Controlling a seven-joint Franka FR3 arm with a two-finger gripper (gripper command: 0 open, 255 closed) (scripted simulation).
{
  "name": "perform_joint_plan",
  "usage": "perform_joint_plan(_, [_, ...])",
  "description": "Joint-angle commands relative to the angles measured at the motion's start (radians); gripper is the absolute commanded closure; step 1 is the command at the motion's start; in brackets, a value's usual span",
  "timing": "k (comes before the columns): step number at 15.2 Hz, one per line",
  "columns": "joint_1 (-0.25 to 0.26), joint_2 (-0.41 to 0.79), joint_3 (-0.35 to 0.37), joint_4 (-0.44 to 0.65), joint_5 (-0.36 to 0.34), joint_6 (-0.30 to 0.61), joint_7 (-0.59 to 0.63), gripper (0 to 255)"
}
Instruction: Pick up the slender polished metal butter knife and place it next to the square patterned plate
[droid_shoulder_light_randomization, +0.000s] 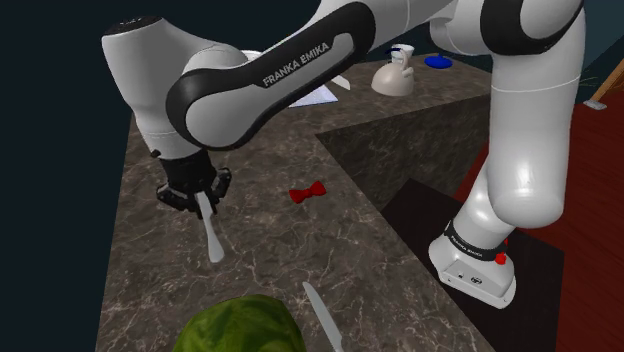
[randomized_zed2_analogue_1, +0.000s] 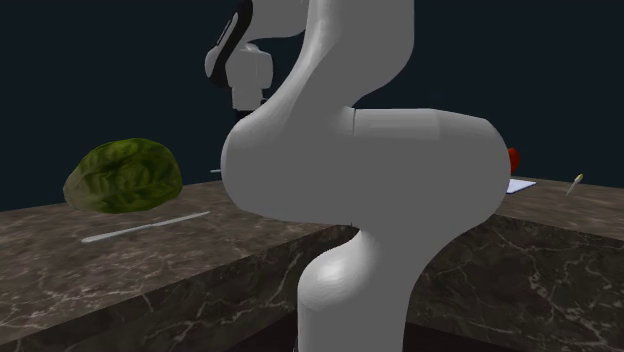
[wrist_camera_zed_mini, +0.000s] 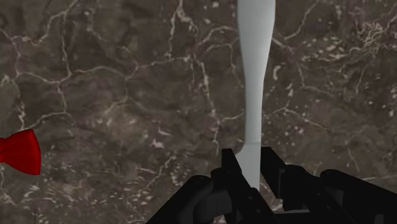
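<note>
While the jaws of the gripper (droid_shoulder_light_randomization: 200, 197) pinch the pale butter knife (droid_shoulder_light_randomization: 211, 238) by one end, its free end hangs over the marbled table (droid_shoulder_light_randomization: 260, 240). Recommended: carry slowly toward the flat white square, presumably the plate (droid_shoulder_light_randomization: 318, 95), keeping a firm grip lest the knife pivot.

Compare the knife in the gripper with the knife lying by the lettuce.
The held knife is clasped at one end by the gripper; the other knife lies flat on the counter, untouched. The held knife looks pale white with a rounded end; the other knife looks greyer and tapers to a point. Both are slim.
</note>
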Motion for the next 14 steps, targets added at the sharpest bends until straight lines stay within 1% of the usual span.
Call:
perform_joint_plan(1, [0.001, -0.006, 0.003, 0.021, 0.006, -0.026, -0.003, 255])
perform_joint_plan(3, [0.000, -0.013, 0.006, 0.037, 0.011, -0.048, -0.007, 255])
perform_joint_plan(8, [-0.122, -0.140, 0.001, -0.118, 0.088, 0.007, -0.136, 255])
perform_joint_plan(14, [-0.239, -0.266, -0.034, -0.256, 0.172, 0.048, -0.309, 255])
